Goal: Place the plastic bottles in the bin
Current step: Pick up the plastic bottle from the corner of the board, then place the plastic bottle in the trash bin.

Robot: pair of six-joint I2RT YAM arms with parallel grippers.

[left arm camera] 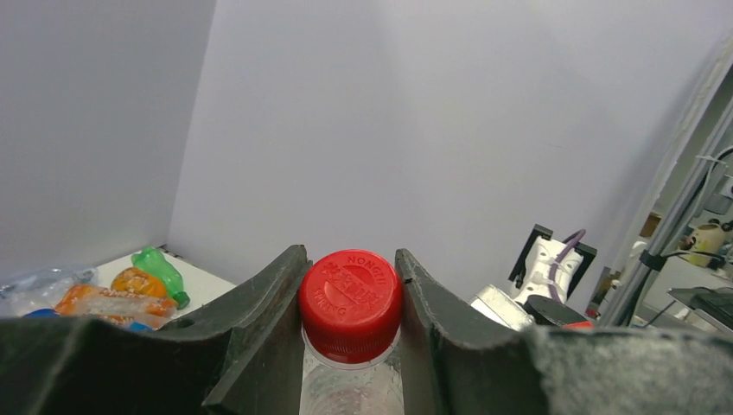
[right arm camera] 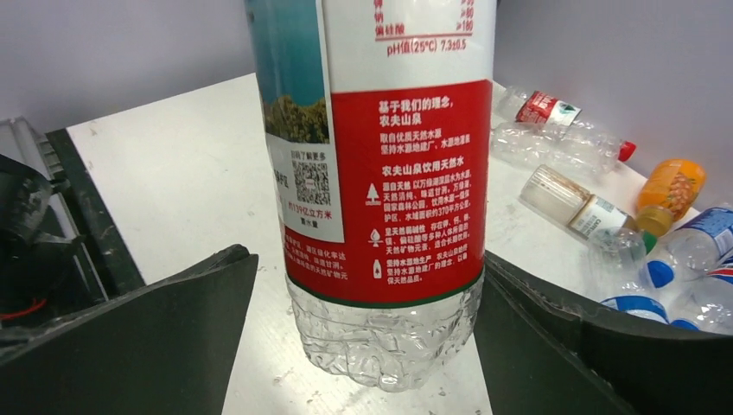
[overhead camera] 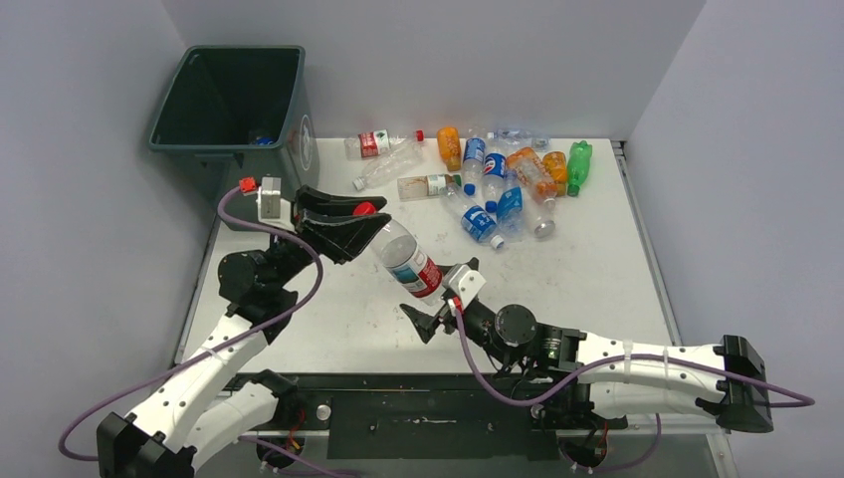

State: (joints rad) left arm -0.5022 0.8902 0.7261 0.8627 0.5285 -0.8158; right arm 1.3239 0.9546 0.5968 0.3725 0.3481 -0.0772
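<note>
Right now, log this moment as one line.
phase: handover | left fingers: clamped on red cap of red-label bottle | right fingers: open around its base | position: midair, short of bin

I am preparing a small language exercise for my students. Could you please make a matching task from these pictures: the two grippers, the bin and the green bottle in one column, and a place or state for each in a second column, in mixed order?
Things:
1. left gripper
2. right gripper
3. bin
4. green bottle

Places or states:
A. open, one finger on each side of the clear bottle near its base
B. far right end of the pile
C. far left corner
D. shut on the red cap

Pairs: 1-D, 2-A, 3-C, 4-B
</note>
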